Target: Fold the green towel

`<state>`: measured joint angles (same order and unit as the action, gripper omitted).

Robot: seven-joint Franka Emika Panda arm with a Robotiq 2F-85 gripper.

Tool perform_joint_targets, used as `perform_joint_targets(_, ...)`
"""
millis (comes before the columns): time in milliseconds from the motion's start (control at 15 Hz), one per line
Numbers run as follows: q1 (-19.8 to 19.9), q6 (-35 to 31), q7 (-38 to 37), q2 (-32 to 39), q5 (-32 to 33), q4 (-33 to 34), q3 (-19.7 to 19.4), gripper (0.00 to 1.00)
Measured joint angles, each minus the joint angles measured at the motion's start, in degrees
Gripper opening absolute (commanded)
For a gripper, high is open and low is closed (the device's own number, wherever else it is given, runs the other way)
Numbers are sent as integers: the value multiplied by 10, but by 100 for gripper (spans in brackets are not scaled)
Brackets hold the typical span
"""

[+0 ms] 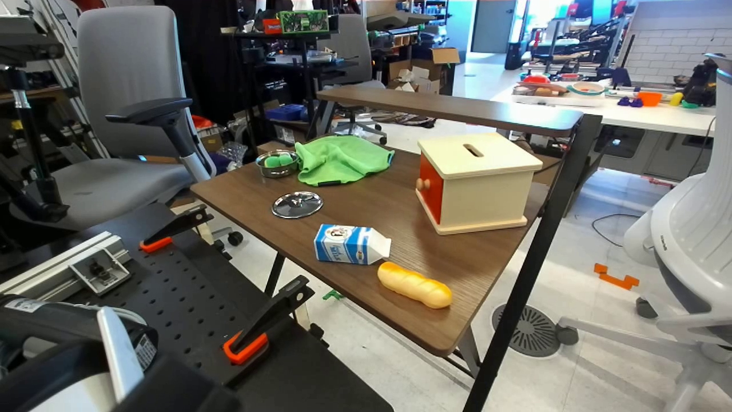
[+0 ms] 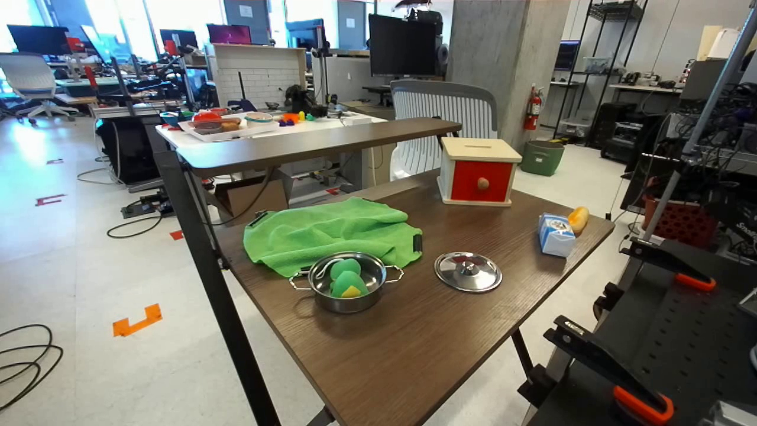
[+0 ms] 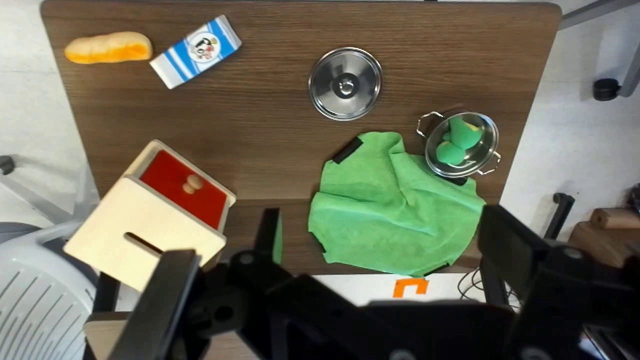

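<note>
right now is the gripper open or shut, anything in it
Gripper: open, jaws wide apart in the wrist view, holding nothing.

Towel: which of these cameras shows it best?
The wrist view: it looks down on the towel, showing nearly its whole outline. Both exterior views show it slanted and foreshortened; in an exterior view, the pot hides part of its near edge.

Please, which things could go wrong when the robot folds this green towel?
Pulling the green towel might drag the pot, which stands at its edge, perhaps on it. The towel is wrinkled, so the fold could come out uneven. Lying near the edge of the table, it may also slip off.
</note>
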<state>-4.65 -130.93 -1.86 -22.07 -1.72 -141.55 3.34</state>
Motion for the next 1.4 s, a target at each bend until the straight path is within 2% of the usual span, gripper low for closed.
perform_joint_targets(267,-9,-71,-62,130,1,52,36,100)
perform_joint_targets(533,-20,-90,-150,263,22,129,57,100)
perform_joint_targets(733,-35,-90,-209,348,48,190,54,100)
perform_joint_targets(1067,-66,-78,-231,471,60,301,31,100)
perform_joint_targets(1400,-99,-54,-247,540,59,382,15,100)
